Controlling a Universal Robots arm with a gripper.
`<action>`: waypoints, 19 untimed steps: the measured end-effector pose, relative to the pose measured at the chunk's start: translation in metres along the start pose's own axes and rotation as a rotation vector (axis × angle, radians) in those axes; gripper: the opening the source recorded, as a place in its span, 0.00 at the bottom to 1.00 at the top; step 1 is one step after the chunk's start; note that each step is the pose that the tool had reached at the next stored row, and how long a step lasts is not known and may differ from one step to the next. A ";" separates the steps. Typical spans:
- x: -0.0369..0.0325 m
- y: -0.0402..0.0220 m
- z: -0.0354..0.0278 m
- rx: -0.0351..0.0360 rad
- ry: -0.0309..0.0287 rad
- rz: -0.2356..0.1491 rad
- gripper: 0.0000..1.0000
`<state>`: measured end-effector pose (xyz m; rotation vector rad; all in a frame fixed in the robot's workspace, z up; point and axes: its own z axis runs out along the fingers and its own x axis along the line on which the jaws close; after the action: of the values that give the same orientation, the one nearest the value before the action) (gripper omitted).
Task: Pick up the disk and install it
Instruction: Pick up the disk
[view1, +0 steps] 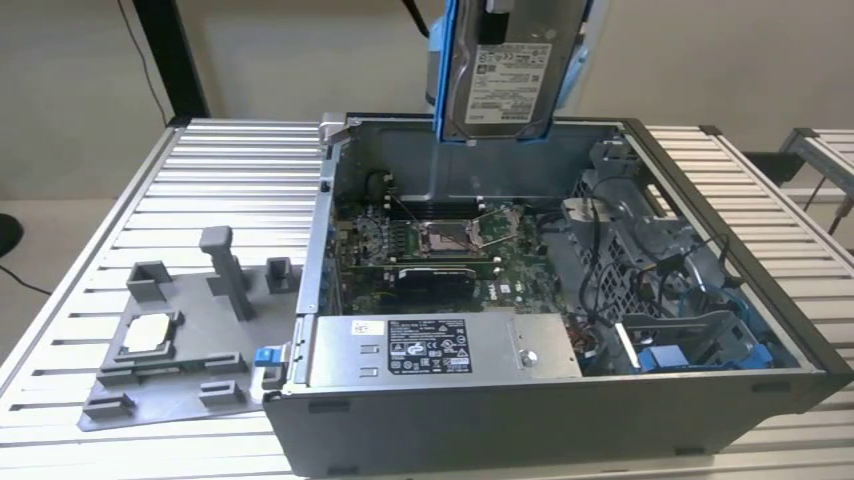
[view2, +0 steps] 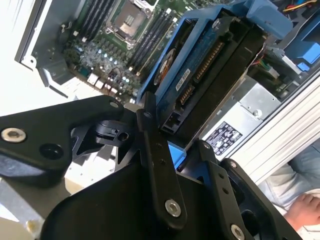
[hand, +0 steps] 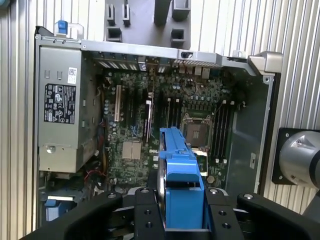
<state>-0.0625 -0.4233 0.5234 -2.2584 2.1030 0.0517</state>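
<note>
Hanging entry: the disk (view1: 505, 75), gripped by its blue carrier between the closed-in fingers of the gripper (hand: 182, 202). Long axis: straight down from the claw. Position: aloft over the open computer case (view1: 534, 430), above the motherboard (view1: 400, 235), not yet seated.

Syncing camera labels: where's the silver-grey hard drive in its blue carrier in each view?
Exterior view: silver-grey hard drive in blue plastic carrier, upright at top centre above the open grey metal computer case.
Second wrist view: drive, connector edge toward camera, over the case.
First wrist view: drive edge-on, clamped in the black pincer.
Shared landmark: square metal CPU socket.
</note>
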 end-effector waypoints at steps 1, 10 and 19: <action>0.0009 -0.0015 0.0000 0.0000 0.0000 0.000 0.00; 0.0104 -0.0082 -0.0003 0.0004 0.0002 0.007 0.00; 0.0232 -0.0123 0.0003 0.0009 0.0002 0.014 0.00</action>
<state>-0.0485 -0.4455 0.5219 -2.2432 2.1188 0.0511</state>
